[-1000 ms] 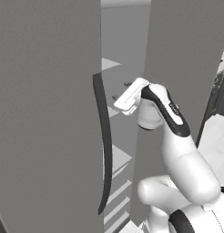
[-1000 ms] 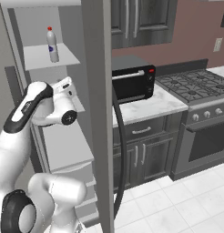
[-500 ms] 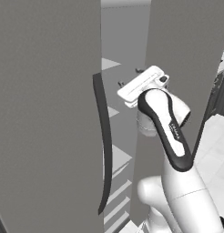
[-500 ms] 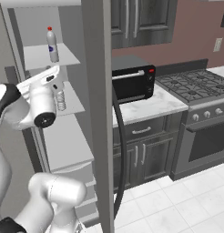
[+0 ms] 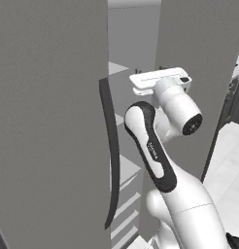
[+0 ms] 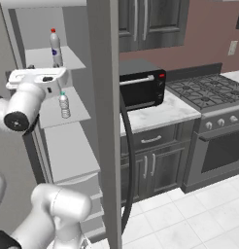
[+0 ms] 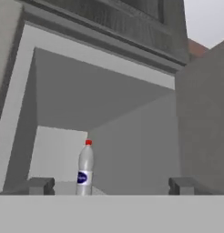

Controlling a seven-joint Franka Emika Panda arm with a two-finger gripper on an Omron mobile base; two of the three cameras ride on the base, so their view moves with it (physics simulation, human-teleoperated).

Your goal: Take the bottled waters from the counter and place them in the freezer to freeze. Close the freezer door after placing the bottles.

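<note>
both bottled waters stand upright inside the freezer [image 6: 104, 97], whose door hangs open. the red-capped bottle [image 6: 55, 47] with the blue label sits on an upper white shelf [image 6: 73, 58], near the front edge. the shorter ribbed bottle [image 6: 64, 105] with the light-blue cap stands on the shelf below [image 6: 80, 109], also near the front edge. the two are well apart, one level between them.

the gripper [image 6: 36, 78] hangs in front of the open compartment, roughly between the two shelves, just beside the ribbed bottle but not touching it. its fingertips [image 7: 41, 185] stand spread as wide as they go, with nothing between them. from the hand view the red-capped bottle [image 7: 85, 169] shows between the tips, in front of the grey inner wall.

in the left base view the gripper [image 5: 160, 78] points into the gap between the two grey doors, next to the long dark handle [image 5: 111, 155].

further right, the marble counter [image 6: 155, 114] carries a black toaster oven [image 6: 141, 83], and beyond it sits a gas stove [image 6: 209, 92].
</note>
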